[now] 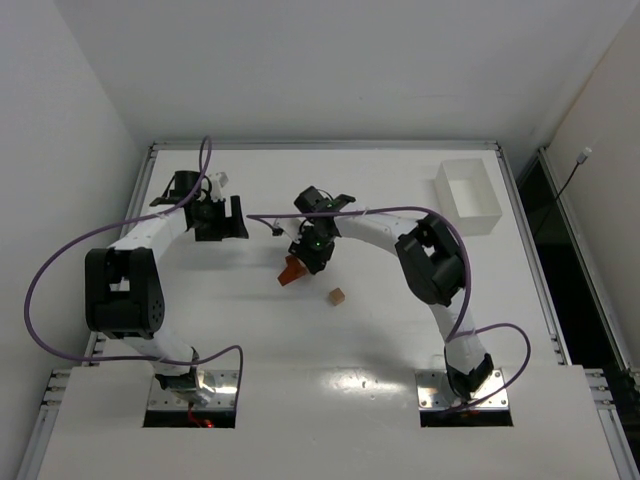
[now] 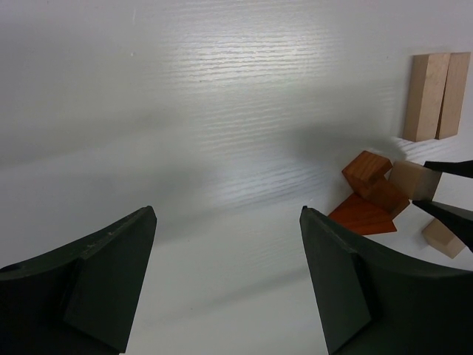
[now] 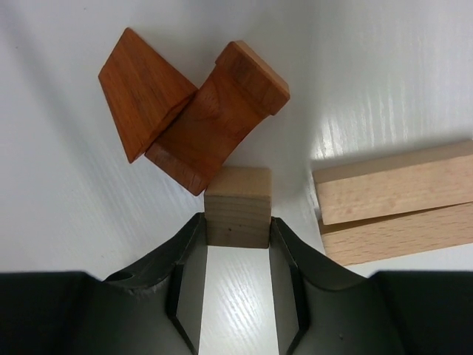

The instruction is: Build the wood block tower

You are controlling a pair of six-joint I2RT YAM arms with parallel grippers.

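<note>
Now pinching a tan cube [image 3: 236, 207] in the right gripper [image 3: 236, 228], midway between the table's [image 1: 300, 345] far and near edges, beside the reddish-brown blocks [image 3: 222, 126], probably for stacking. Holding the left gripper [image 2: 228, 214] spread toward the far-left corner, likely to leave room.

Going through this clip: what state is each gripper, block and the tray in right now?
left gripper: open, holding nothing, above bare table.
right gripper: shut on pale cube.
reddish wedge: lying flat on table.
reddish block: tilted, resting partly on the wedge.
two pale bars: lying flat, side by side, touching.
loose tan cube: resting alone on table.
white tray: upright, no blocks seen inside.
</note>
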